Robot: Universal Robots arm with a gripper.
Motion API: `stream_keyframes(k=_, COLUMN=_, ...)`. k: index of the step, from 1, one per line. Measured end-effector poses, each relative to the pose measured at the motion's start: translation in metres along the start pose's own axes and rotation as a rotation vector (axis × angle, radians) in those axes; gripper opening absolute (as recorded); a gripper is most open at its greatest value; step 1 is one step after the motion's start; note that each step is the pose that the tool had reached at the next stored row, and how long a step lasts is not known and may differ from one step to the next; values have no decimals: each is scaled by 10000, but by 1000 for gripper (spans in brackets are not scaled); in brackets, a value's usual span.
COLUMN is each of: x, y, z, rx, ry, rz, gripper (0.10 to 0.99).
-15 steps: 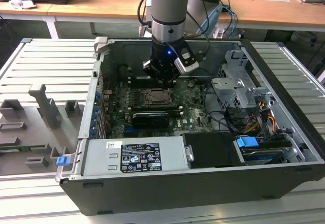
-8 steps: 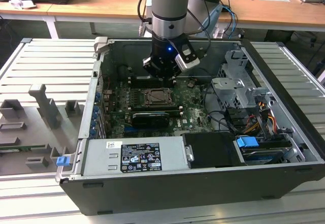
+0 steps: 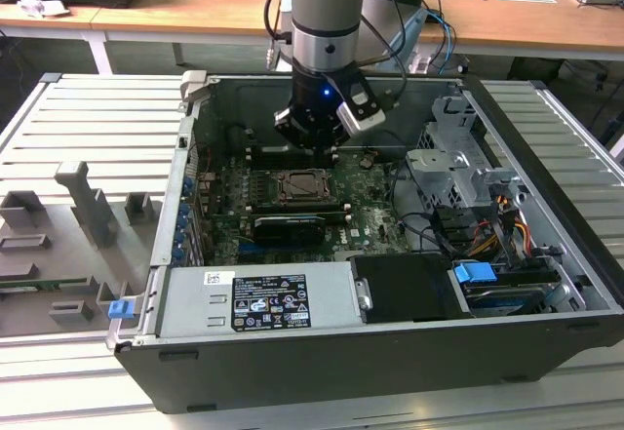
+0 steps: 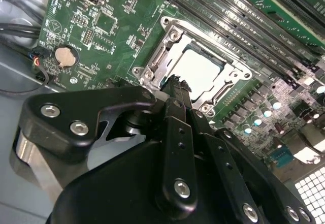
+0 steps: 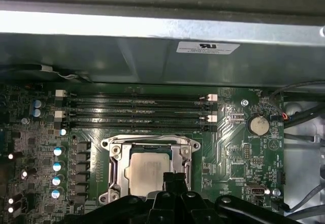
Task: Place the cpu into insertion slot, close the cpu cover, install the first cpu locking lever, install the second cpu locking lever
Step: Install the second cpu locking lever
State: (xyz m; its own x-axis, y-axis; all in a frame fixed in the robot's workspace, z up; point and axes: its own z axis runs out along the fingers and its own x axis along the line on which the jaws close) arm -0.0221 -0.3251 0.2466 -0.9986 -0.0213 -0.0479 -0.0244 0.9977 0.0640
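Inside the case: the cpu is sitting under the closed cpu cover.
Fingers: pressing together, hovering at the socket's 12 o'clock edge.
Risk: probably slipping off a lever, scraping the motherboard.

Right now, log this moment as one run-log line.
hand: shut, over socket edge | cpu: seated in socket | cpu cover: closed over cpu | levers: cannot tell

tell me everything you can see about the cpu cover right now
The cpu cover is a thin silvery metal frame with a square opening, lying flat and closed over the socket on the green motherboard. The cpu shows pale through its opening. The gripper, fingertips together, is at the frame's edge; actual contact is unclear.
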Motion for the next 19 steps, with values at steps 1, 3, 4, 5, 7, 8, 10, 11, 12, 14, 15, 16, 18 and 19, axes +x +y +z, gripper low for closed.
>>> stream_keyframes(k=1, x=0, y=-7, z=0, rx=0, ry=0, rz=0, gripper=106)
stream_keyframes(k=3, x=0, y=-22, z=-1, rx=0, ry=0, rz=0, gripper=106)
stream_keyframes(k=4, x=1, y=-38, z=-2, rx=0, ry=0, rz=0, gripper=106)
stream_keyframes(k=5, x=1, y=-48, z=-3, rx=0, ry=0, rz=-1, gripper=106)
stream_keyframes(k=7, x=2, y=-72, z=-5, rx=-1, ry=0, rz=0, gripper=106)
stream_keyframes(k=8, x=2, y=-82, z=-5, rx=0, ry=0, rz=0, gripper=106)
stream_keyframes(k=10, x=2, y=-95, z=-6, rx=0, ry=0, rz=0, gripper=106)
stream_keyframes(k=11, x=2, y=-103, z=-7, rx=-1, ry=-1, rz=0, gripper=106)
stream_keyframes(k=12, x=2, y=-108, z=-7, rx=0, ry=0, rz=0, gripper=106)
stream_keyframes(k=14, x=-1, y=-118, z=-7, rx=-3, ry=33, rz=4, gripper=106)
stream_keyframes(k=15, x=-2, y=-119, z=-17, rx=-10, ry=63, rz=9, gripper=106)
stream_keyframes(k=16, x=-5, y=-115, z=-65, rx=-13, ry=65, rz=8, gripper=106)
stream_keyframes(k=18, x=-5, y=-138, z=-68, rx=-16, ry=65, rz=8, gripper=106)
stream_keyframes(k=19, x=-4, y=-172, z=-70, rx=-17, ry=66, rz=8, gripper=106)
